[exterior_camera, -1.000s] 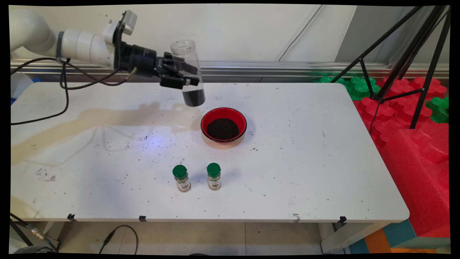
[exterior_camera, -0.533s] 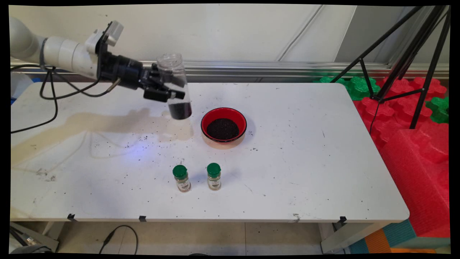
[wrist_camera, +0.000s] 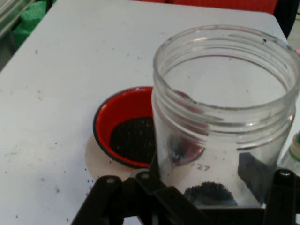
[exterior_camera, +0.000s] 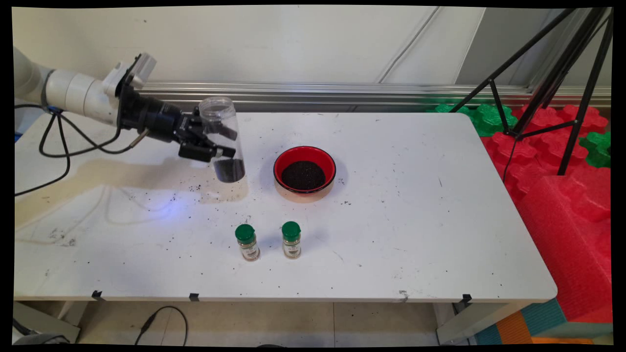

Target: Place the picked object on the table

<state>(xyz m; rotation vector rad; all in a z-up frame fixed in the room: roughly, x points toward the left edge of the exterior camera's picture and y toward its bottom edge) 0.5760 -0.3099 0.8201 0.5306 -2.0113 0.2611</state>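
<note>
The fingers (exterior_camera: pixel 215 144) were clamped on a clear open jar (exterior_camera: pixel 222 139), upright, its long axis near vertical, dark grains at the bottom, above the counter (exterior_camera: pixel 415 220) left of the red bowl (exterior_camera: pixel 304 168). Two green-capped spice bottles (exterior_camera: pixel 247 241) stood nearer; "27" was handwritten on the jar

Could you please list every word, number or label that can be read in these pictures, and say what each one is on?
"127", handwritten in dark ink on the wall of the clear jar held in the hand; the first stroke is faint.
Labels on the two green-capped spice bottles: too small to read.
Red bowl and table: no writing.
</note>
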